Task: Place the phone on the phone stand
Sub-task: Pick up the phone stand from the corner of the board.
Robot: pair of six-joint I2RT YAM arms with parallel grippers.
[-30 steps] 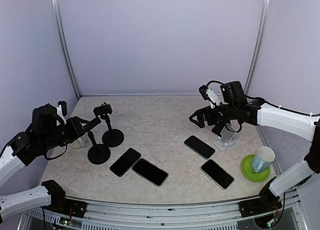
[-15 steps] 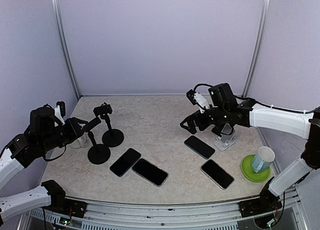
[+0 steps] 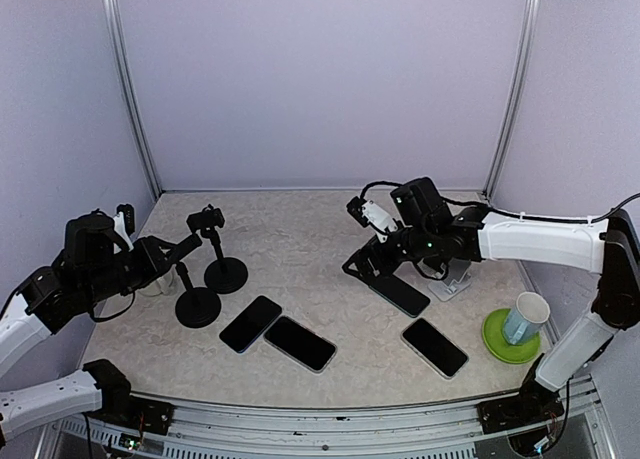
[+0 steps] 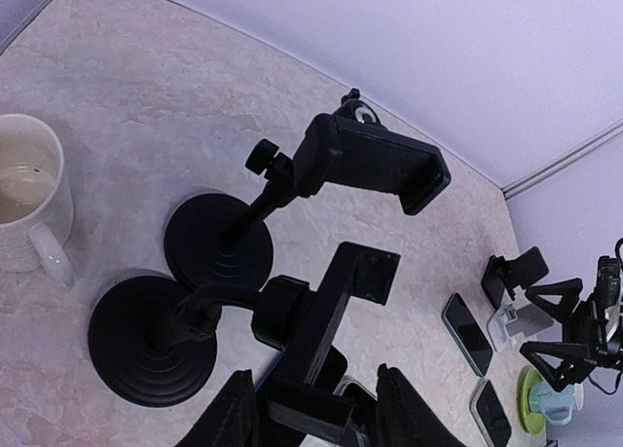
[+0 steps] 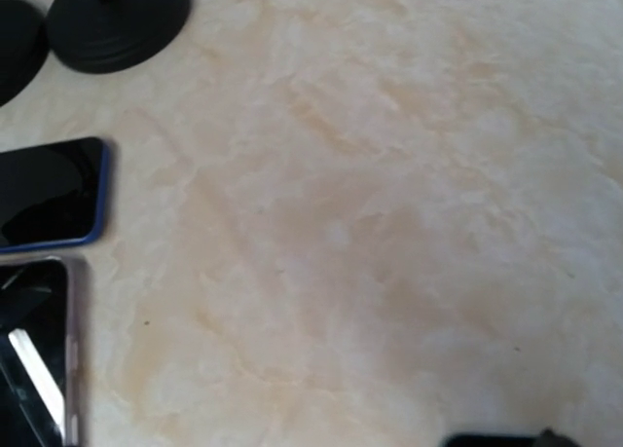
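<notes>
From my console, the left hand (image 4: 311, 389) was raised at the left edge of the surface (image 3: 300, 229). Its fingers (image 4: 234, 418) stood partly apart on either side of the clamp head of the near black stand (image 3: 197, 307). I could not tell whether they were actually pinching it or only straddling it. Just behind the hand stood a white mug (image 4: 29, 204), upright with its handle toward the near side. The far black stand (image 3: 225, 274) stood just right of the mug, its round base close beside the near one's and its clamp head raised and empty.

Right of the stands two dark phones lay flat, screens up: the left phone (image 3: 250, 323) and the middle phone (image 3: 300, 343), side by side and nearly touching.

Further right, the right hand (image 3: 368, 267) hung low with its fingers spread wide, grasping nothing. It was over the far-left end of a third phone (image 3: 405, 297), which lay flat on the surface (contact, if any, I could not make out). A small pale phone stand (image 3: 450, 284) stood just right of that phone, partly hidden by the arm and carrying nothing. A fourth phone (image 3: 434, 347) lay nearer, and at the far right a cup (image 3: 525, 317) rested on a green saucer (image 3: 500, 347).
</notes>
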